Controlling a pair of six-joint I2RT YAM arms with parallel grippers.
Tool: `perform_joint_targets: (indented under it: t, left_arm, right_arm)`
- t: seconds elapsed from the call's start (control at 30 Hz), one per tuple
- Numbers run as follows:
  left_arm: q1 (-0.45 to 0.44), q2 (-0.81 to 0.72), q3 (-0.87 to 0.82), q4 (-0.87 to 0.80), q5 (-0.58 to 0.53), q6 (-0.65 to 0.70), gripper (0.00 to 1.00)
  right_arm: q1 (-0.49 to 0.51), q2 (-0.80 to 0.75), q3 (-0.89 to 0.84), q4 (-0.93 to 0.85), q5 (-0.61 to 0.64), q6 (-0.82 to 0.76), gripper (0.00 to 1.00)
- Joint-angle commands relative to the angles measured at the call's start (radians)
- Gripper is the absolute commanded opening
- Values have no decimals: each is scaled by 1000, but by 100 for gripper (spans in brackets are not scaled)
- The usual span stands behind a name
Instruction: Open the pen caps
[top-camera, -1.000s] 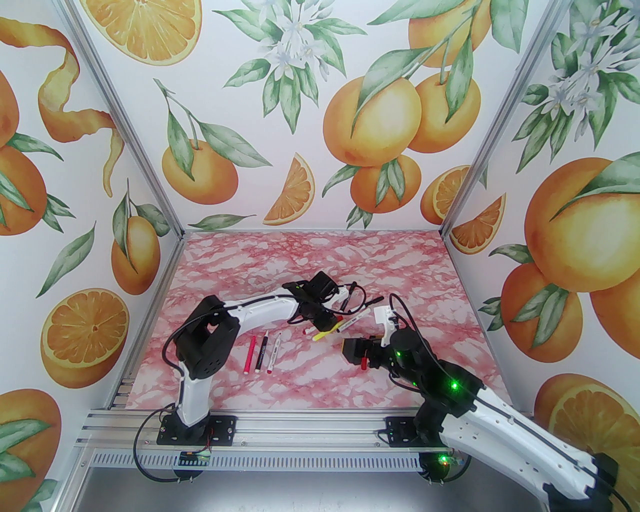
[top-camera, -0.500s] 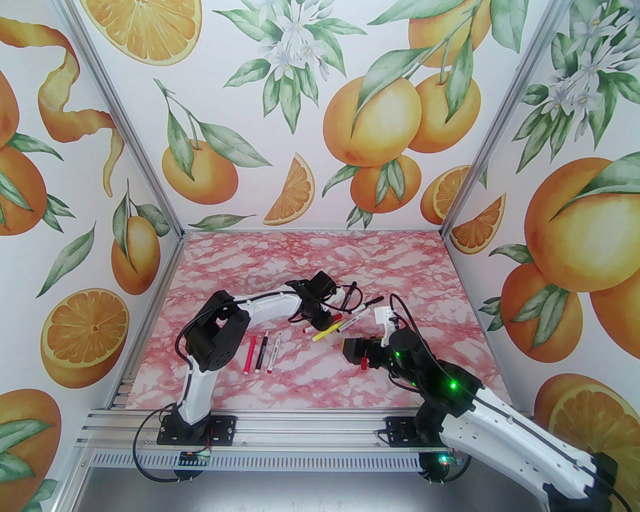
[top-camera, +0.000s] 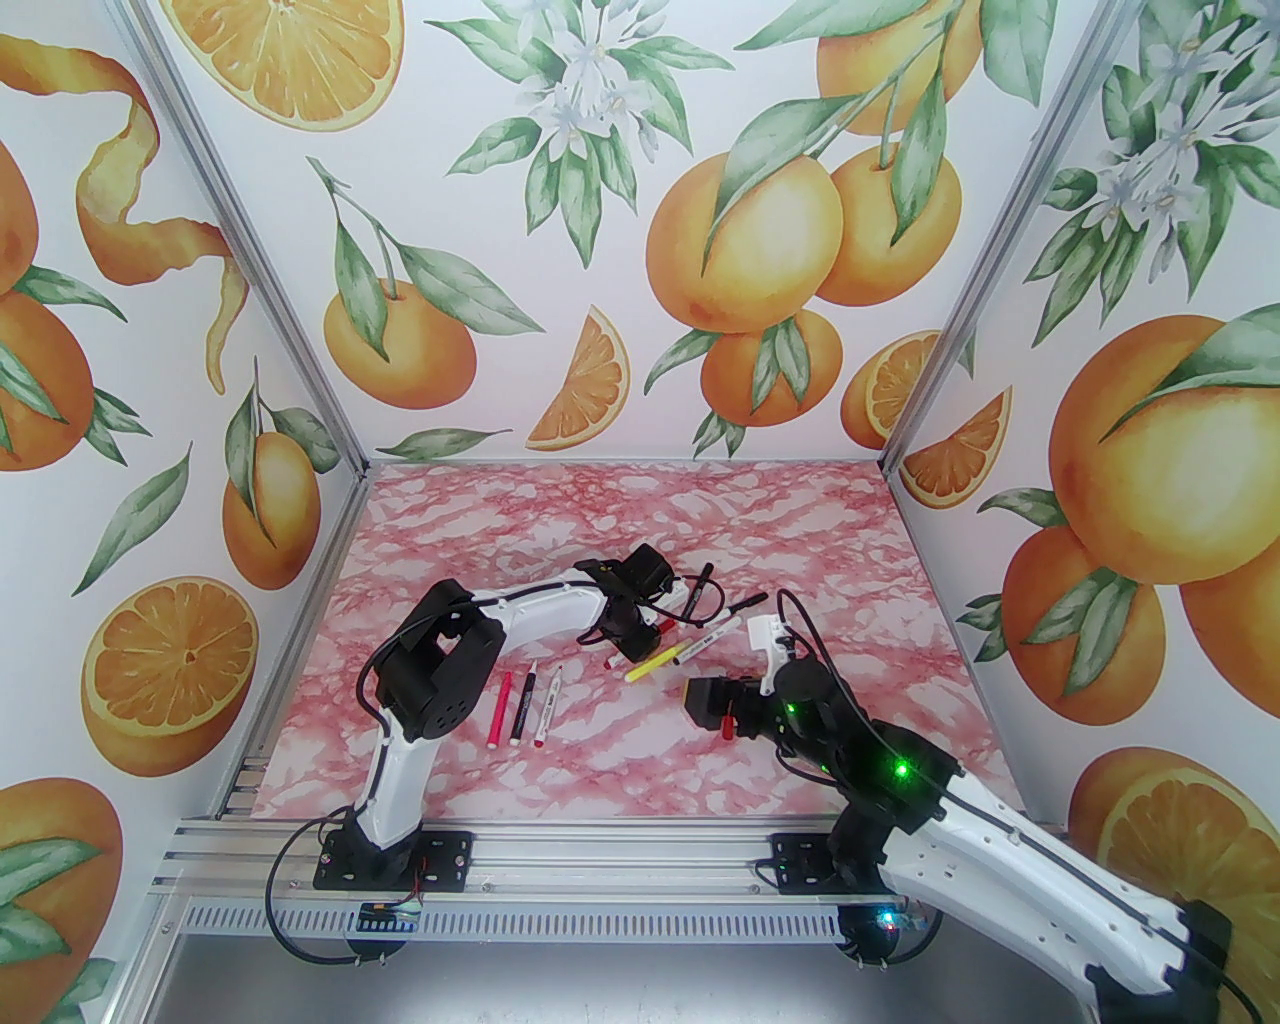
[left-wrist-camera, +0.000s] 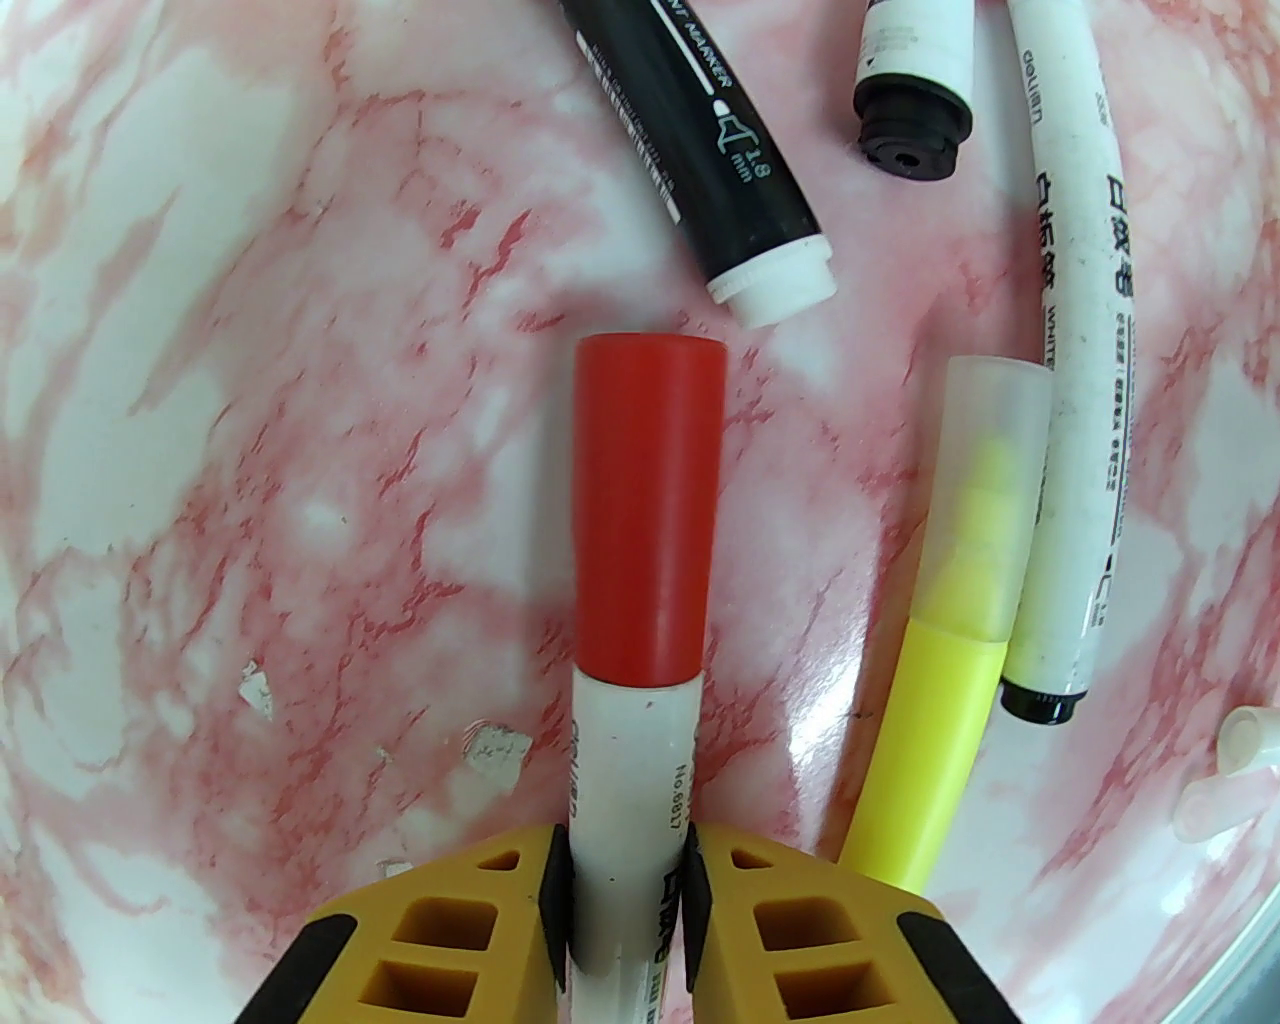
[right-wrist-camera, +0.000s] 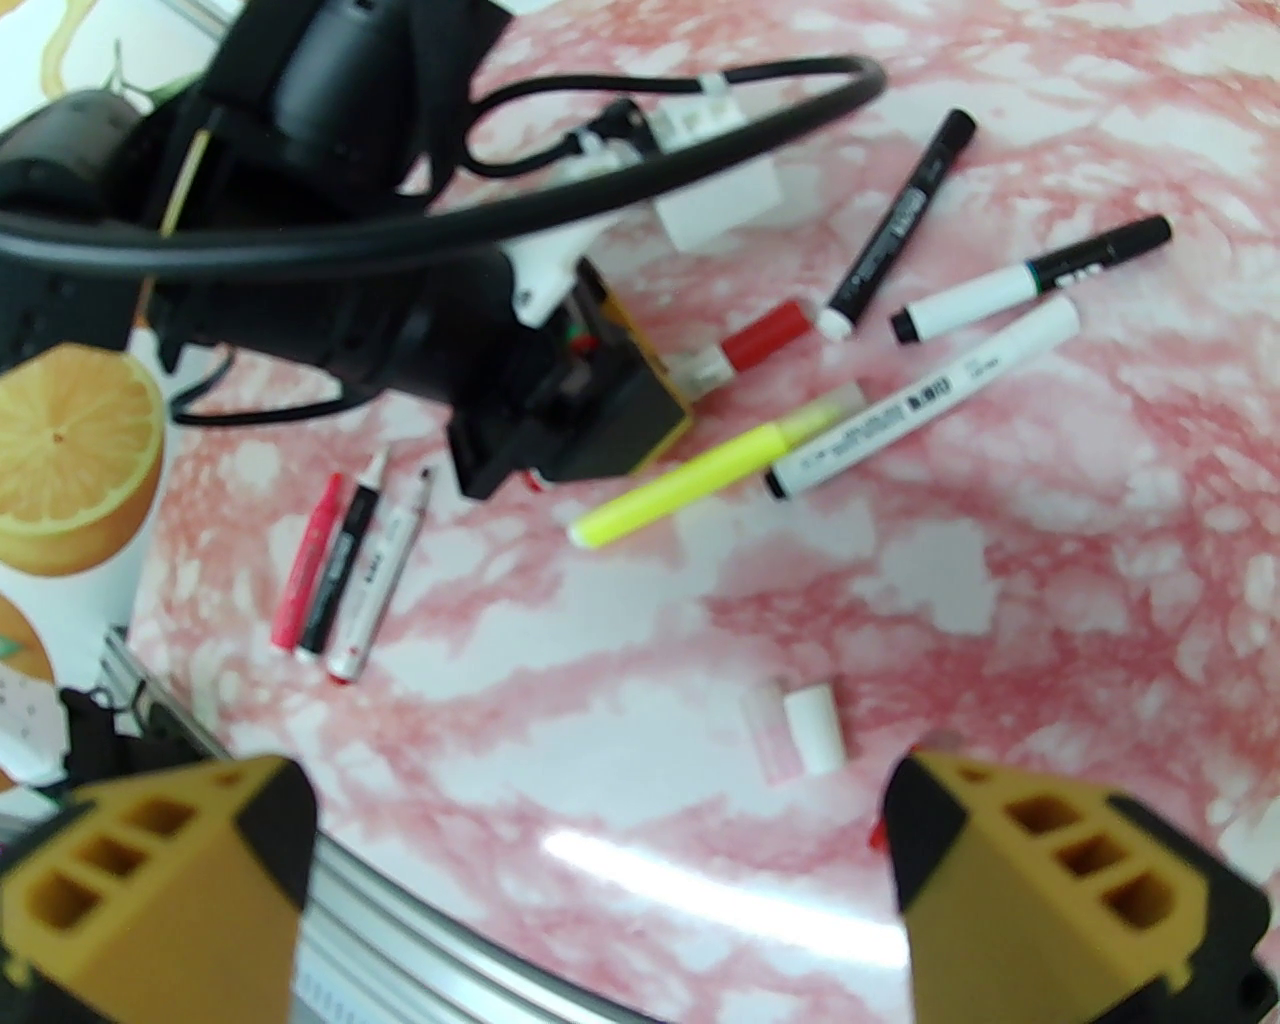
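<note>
Red cap (left-wrist-camera: 648, 510), not yet off, juts beyond the left gripper (left-wrist-camera: 628, 850) pinching its white barrel (left-wrist-camera: 630, 760); right gripper (right-wrist-camera: 600, 810) spread, empty; yellow pen (left-wrist-camera: 930, 760) capped too.

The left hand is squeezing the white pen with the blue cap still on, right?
Not quite. The left wrist view shows the left hand squeezing the white pen, but it has a red cap, not a blue one. The cap is still on.

eight pens (right-wrist-camera: 690, 480) and three loose pen caps (right-wrist-camera: 818, 728), one white, one translucent, one red
</note>
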Motion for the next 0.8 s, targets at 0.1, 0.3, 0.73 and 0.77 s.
perform_joint_targets:
  t: [0.1,0.3,0.73,0.77]
  left_arm:
    - [7,-27,0,-53,-33,-1,17]
    - [17,-138,-12,-76,-59,-12,15]
    - [54,-544,-282,114,324,-194,15]
    - [55,-572,-314,151,362,-222,15]
  right_arm:
    - [7,1,-25,33,19,24,99]
    - [7,3,-14,18,9,63,98]
    - [8,-119,82,-36,103,291,80]
    - [6,-121,89,-34,105,293,79]
